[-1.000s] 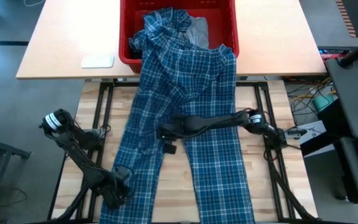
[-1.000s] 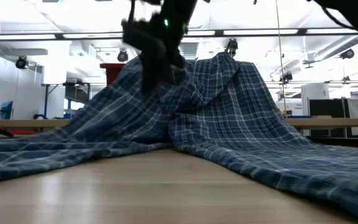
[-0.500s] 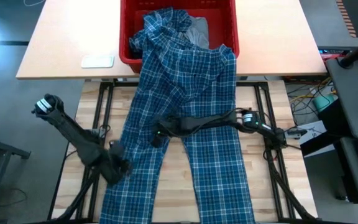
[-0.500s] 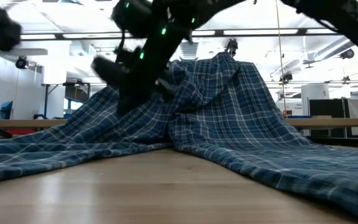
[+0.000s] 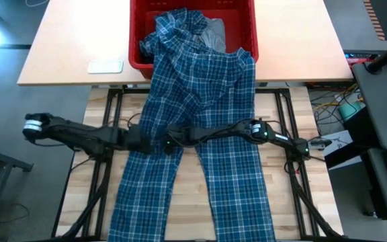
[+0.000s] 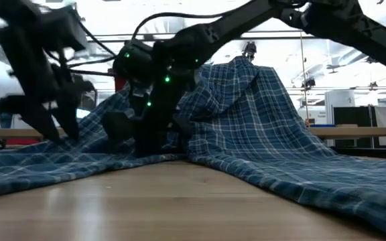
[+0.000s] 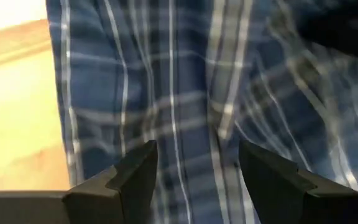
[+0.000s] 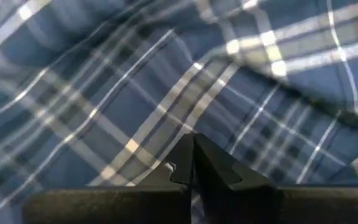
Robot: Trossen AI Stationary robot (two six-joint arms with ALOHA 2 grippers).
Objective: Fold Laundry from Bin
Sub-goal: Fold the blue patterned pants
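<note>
A blue-and-white plaid garment point(image 5: 200, 114) from the laundry spills out of the red bin point(image 5: 134, 40) over its near rim. Its two long parts lie flat down the table to the near edge. A light grey garment point(image 5: 213, 32) stays in the bin. My left gripper point(image 5: 145, 142) hovers open over the left part's outer edge point(image 7: 73, 124), fingers point(image 7: 135, 177) apart with plaid cloth showing between them. My right gripper point(image 5: 170, 146) is shut, low at the cloth where the two parts meet point(image 6: 146, 137). My right gripper has its shut fingertips point(image 8: 191, 155) down against the plaid cloth point(image 8: 166, 106) where the two long parts meet. It comes slanting down from the table's right. I see no cloth between the fingers. The cloth under them lies on the table.
A small white flat object point(image 5: 105, 66) lies on the paler far table left of the bin. Bare wood point(image 5: 287, 195) shows to the right and left of the garment. The room with desks and lights shows beyond the table in the low view.
My left gripper has swung from the table's near left corner toward the far edge and the middle, turning, and now stands at the left part's edge. My right gripper has sunk onto the cloth, rolling, and shifted slightly left. The garment has kept still.
</note>
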